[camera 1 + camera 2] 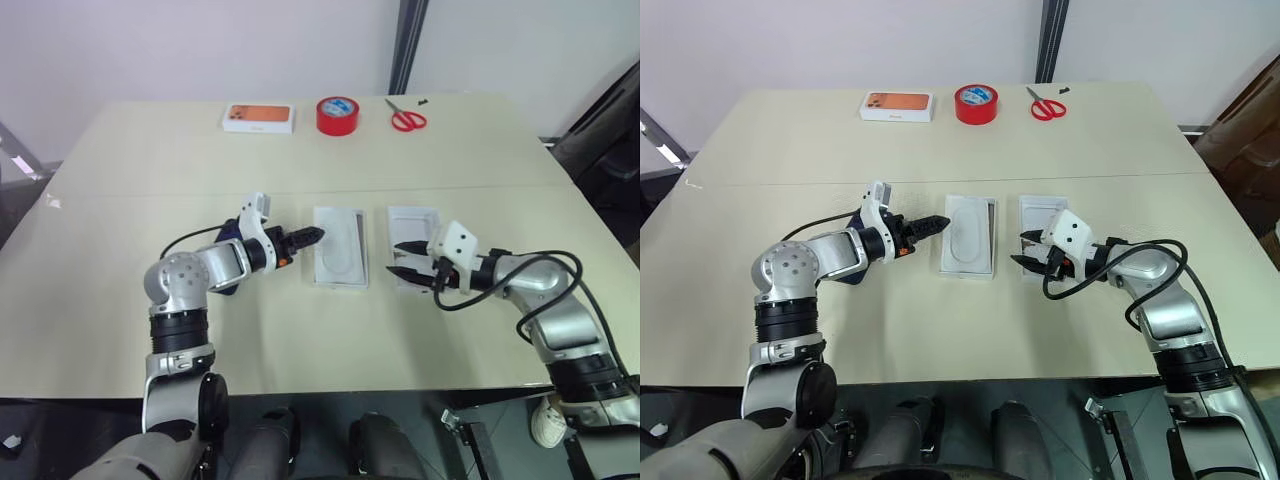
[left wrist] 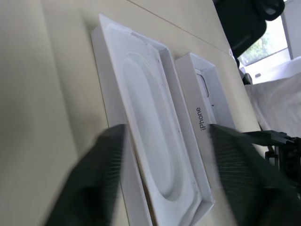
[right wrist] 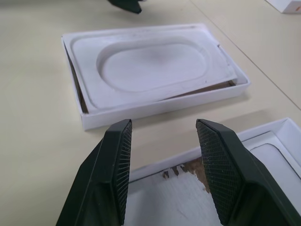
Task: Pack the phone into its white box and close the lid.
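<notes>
White box [image 1: 340, 247] long axis runs away from robot.

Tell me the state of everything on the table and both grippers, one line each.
left gripper: open, empty
right gripper: open, empty
white box: uncovered
insert: lying askew in the box
lid: off, open side up, beside the box
phone: on the table, unpacked, mostly hidden under the left arm
scissors: closed
</notes>
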### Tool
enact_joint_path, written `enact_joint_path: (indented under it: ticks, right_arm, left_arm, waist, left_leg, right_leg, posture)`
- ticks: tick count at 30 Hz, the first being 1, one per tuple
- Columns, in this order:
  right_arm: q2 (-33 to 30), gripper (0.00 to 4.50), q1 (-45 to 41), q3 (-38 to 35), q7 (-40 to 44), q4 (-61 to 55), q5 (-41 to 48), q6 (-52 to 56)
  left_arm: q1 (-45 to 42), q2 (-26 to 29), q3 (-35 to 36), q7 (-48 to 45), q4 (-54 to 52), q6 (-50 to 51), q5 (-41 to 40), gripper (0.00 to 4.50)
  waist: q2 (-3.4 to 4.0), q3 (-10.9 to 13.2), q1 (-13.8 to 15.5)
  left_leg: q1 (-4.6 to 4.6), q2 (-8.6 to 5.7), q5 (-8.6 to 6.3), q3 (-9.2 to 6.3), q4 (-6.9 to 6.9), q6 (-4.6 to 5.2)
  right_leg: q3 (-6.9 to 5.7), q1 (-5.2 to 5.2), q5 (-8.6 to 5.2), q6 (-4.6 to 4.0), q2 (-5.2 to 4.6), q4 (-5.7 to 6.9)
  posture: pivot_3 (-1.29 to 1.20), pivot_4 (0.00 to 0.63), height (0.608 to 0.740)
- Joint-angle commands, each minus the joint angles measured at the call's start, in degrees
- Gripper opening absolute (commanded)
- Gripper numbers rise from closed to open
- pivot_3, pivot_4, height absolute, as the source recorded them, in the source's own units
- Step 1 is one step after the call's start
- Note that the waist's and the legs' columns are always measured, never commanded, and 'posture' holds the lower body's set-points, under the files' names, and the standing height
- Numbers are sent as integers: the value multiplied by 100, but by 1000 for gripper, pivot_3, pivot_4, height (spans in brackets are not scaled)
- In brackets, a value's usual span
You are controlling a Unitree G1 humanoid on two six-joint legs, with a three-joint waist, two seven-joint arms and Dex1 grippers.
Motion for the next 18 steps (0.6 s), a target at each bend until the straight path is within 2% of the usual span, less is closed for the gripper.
enact_joint_path:
  ticks: [1,4,6,9,12,14,18]
  right_arm:
    - [185,2290,-309,-110,-137,-89,141,-82]
    - [560,2290,-624,-23,-334,-98,185,18]
    - [862,2290,-870,52,-487,-35,179,103]
    - [1215,1375,-1159,429,-712,259,-206,35]
    - [1478,17,-1472,965,-1065,865,-916,-252]
    - [1633,17,-1638,1169,-1252,1218,-1186,-262]
    - [1830,17,-1943,1508,-1473,1826,-1661,-378]
  left_arm:
    - [-60,129,-44,-87,-255,-19,-59,3387]
    - [2,330,-175,-281,-402,-271,22,3387]
    - [96,600,-444,-576,-560,-837,308,3387]
    - [301,1152,-838,-1132,-611,-1823,867,3439]
    - [666,1980,-1569,-1850,-496,-3029,1786,3439]
    - [818,2241,-1683,-2113,-395,-3500,2020,3439]
    - [959,2358,-1407,-2324,-339,-3810,1980,3439]
  waist:
    - [0,0,-7]
    - [0,0,-30]
    - [0,0,-23]
    - [2,-1,-42]
    - [3,-1,-38]
    - [3,-1,-15]
    - [2,1,10]
  left_leg:
    - [0,0,0,0,-1,0]
    - [0,1,0,1,-4,0]
    - [0,2,3,0,-8,-5]
    - [1,2,4,2,-11,-7]
    - [4,1,7,2,-23,-11]
    - [3,0,8,6,-30,-13]
    - [-3,-5,8,-2,-25,-12]
  right_leg:
    - [0,0,0,0,0,0]
    - [1,-4,0,0,1,1]
    - [1,-7,0,0,3,2]
    - [3,-8,0,-1,3,1]
    - [3,-12,0,-2,2,-1]
    - [8,-16,0,-2,1,-2]
    - [1,-17,0,-2,-5,-6]
  posture:
    - [0,150,734]
    - [0,150,734]
    - [0,150,734]
    - [0,150,734]
    - [0,150,734]
    - [0,150,734]
    - [0,150,734]
